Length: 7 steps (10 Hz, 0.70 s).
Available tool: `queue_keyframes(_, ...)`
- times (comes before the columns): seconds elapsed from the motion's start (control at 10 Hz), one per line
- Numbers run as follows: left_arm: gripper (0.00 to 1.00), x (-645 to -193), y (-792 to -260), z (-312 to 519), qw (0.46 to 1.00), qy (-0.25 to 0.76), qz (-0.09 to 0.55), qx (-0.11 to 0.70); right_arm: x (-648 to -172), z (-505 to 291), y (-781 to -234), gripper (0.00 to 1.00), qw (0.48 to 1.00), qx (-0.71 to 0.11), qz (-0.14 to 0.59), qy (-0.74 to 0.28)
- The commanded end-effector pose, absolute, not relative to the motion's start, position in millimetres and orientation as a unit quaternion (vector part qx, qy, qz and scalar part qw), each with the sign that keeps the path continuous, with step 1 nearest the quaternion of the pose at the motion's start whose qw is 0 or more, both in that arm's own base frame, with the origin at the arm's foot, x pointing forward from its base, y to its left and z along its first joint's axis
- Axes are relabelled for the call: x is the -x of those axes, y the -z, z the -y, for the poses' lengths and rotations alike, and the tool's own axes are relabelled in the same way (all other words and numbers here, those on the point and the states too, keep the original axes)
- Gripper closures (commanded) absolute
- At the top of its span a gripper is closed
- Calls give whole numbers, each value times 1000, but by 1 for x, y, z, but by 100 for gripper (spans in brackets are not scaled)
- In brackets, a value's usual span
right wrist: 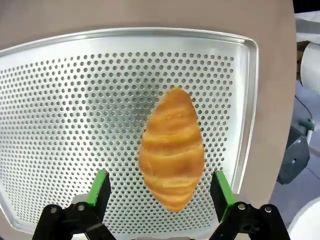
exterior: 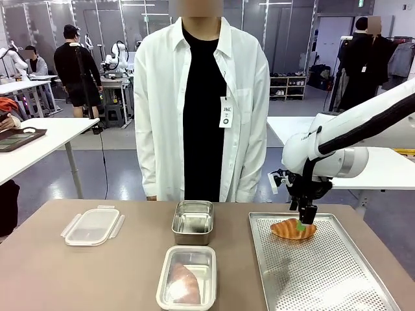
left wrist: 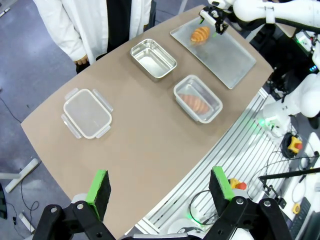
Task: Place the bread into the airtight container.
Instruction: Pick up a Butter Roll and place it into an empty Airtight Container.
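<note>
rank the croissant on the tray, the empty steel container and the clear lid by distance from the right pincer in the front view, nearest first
1. croissant, on the perforated tray at the robot's right, directly beneath the right pincer.
2. empty steel container, mid-table, toward the far edge.
3. clear lid, far over on the robot's left.

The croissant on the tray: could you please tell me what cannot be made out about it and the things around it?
- Front view: the right gripper covers part of the croissant; whether its pads touch it cannot be told.
- Right wrist view: the tray is cut off at the picture's left edge.
- Front view: the bread in the closed steel container is blurred by the clear lid over it; its kind is unclear.
</note>
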<state>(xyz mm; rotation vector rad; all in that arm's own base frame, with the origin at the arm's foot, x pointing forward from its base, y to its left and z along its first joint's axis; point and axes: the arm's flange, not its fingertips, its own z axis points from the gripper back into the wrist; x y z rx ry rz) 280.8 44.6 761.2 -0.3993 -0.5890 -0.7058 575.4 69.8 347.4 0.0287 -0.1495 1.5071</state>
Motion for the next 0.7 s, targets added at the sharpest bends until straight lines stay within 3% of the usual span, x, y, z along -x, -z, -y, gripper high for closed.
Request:
queue_keyframes(0.0,0,-280,-762,-44,873,346,285,194,-590,-75,-341,0,736,6,62,-674)
queue_keyframes(0.6,0,-280,-762,-44,873,346,285,194,-612,-78,-313,0,758,8,21,-652)
